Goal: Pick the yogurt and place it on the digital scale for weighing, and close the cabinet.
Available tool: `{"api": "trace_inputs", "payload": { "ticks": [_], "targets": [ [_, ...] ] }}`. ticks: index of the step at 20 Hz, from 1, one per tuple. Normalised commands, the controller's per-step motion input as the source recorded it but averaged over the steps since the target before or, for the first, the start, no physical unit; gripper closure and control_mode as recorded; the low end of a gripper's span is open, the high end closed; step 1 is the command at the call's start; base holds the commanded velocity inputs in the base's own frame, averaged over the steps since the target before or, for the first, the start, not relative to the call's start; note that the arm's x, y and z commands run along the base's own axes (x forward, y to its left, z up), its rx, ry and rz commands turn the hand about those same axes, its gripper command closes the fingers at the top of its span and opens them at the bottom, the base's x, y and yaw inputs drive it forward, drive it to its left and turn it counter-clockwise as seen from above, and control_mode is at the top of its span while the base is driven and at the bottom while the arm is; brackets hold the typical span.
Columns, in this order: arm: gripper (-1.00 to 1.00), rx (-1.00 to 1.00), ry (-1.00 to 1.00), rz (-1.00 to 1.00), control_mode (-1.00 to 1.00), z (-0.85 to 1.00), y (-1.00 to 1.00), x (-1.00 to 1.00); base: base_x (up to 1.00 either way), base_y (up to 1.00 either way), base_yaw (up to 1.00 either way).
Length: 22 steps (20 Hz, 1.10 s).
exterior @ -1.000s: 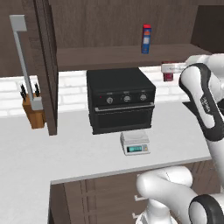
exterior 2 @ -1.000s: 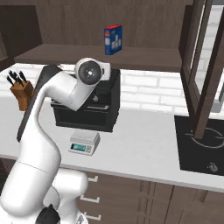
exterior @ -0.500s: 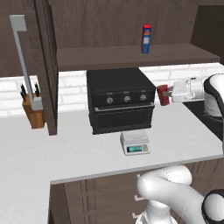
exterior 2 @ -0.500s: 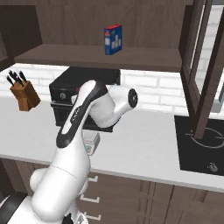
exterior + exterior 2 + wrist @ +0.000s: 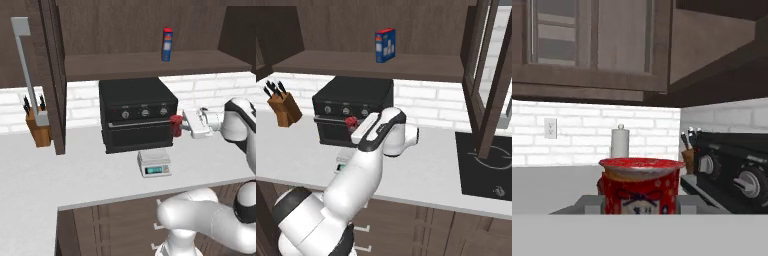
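Red yogurt (image 5: 176, 124), one cup, clamped in hand (image 5: 179, 125); one white digital scale (image 5: 154, 163) on counter (image 5: 75, 175).

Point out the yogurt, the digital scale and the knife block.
yogurt (image 5: 640, 192): hand view, red front wall.
digital scale (image 5: 154, 159): left base view, top plate.
knife block (image 5: 285, 110): right base view, wooden side.

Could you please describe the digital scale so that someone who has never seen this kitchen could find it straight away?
Start at the big black oven standing on the white counter below the open shelf. Directly in front of the oven, near the counter's front edge, lies the digital scale, a small flat white box. Its pale green display on the front sets it apart from the knife block far to the left.
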Motion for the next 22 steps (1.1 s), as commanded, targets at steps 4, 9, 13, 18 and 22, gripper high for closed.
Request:
{"api": "trace_inputs", "payload": {
  "ticks": [4,9,13,18,22],
  "targets": [
    [1.0,0.09,-0.15,0.1,-1.0,-0.84,0.07,0.46,0.0,0.0,0.0],
    [1.0,0.04,-0.07,0.02,-1.0,-0.83,0.07,0.3,0.0,0.0,0.0],
    [1.0,0.0,-0.03,0.0,-1.0,-0.73,0.03,0.27,0.0,0.0,0.0],
    [1.0,0.0,-0.01,0.0,-1.0,-0.31,0.0,0.32,0.0,0.0,0.0],
    [1.0,0.0,0.0,0.0,-1.0,-0.35,0.0,0.37,0.0,0.0,0.0]
  ]
}}
